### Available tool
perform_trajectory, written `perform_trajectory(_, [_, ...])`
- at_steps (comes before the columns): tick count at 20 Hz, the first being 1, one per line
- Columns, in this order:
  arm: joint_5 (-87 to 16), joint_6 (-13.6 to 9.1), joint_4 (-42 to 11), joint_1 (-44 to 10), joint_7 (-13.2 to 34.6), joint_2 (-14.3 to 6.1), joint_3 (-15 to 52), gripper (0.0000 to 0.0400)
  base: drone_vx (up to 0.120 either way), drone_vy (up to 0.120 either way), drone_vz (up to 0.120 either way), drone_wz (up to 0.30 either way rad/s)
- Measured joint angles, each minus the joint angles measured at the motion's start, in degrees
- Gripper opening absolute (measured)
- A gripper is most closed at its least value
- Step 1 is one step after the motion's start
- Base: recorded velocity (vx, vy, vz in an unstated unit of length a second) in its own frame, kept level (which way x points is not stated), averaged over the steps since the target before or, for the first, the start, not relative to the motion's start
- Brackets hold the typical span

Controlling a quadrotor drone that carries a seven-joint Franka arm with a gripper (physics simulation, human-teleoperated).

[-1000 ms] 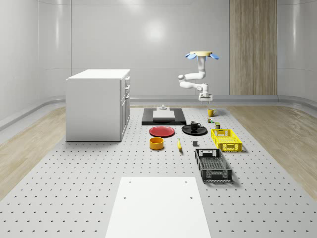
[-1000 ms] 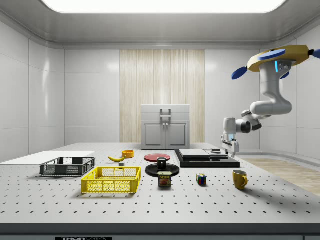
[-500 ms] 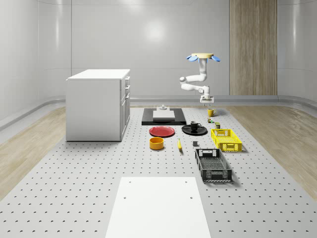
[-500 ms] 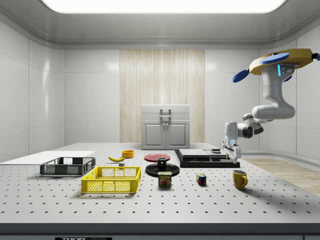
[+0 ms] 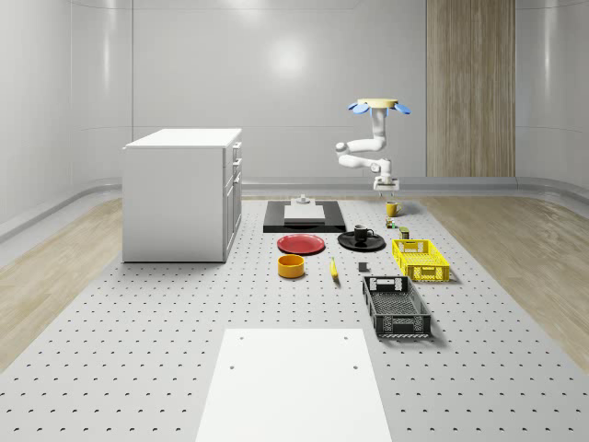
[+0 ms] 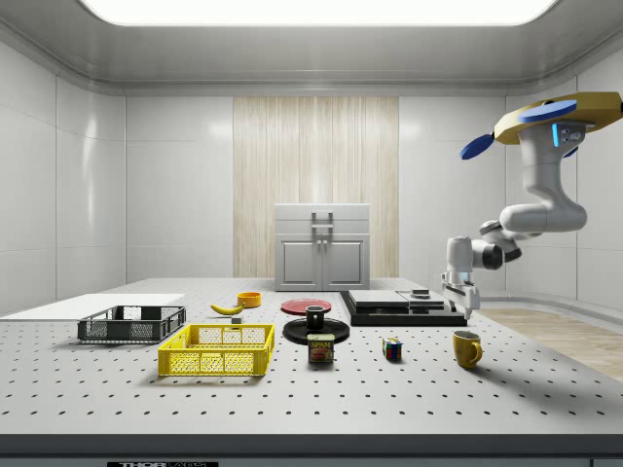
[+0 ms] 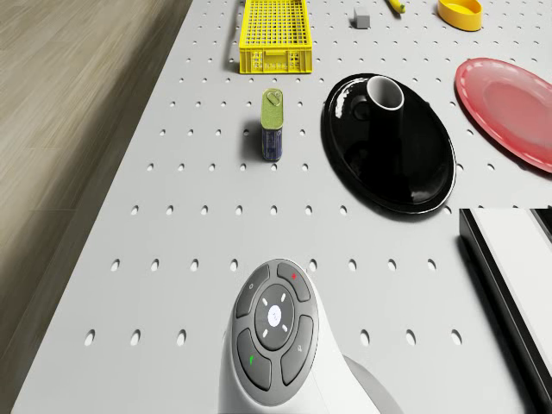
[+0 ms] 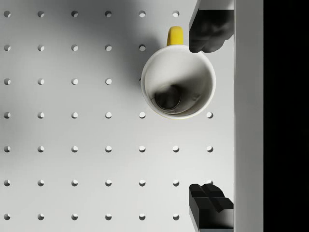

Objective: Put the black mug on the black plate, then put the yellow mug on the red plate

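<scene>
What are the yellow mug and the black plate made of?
The yellow mug looks like glazed ceramic: smooth rounded rim, plain white inside, yellow handle. The black plate looks like glossy ceramic or plastic, since light glints off its surface. Being renders, neither is certain.

Pale grey panelled walls (image 5: 184, 83) with rounded corners, one vertical wood-slat panel (image 5: 469, 87) on the back wall. Wood plank floor (image 5: 55, 276) around a grey perforated table top (image 5: 138, 368). White cabinet (image 5: 182, 193) with drawers stands on it; a white sheet (image 5: 290, 387) lies near the front. Bright ceiling light panel (image 6: 311, 10), soft reflections on walls.
</scene>
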Motion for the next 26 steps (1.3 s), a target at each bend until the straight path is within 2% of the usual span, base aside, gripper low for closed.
perform_trajectory(4, [-0.61, 0.34, 0.35, -0.12, -0.05, 0.04, -0.64, 0.0400, -0.030, 0.000, 0.000, 0.000])
perform_trajectory(14, [-5.69, 3.40, 3.86, -1.34, -0.48, 0.74, -6.01, 0.0400, 0.000, 0.000, 0.000, 0.000])
perform_trajectory(26, [-7.77, 4.02, 8.23, -3.52, -1.22, 3.56, -7.47, 0.0400, 0.000, 0.000, 0.000, 0.000])
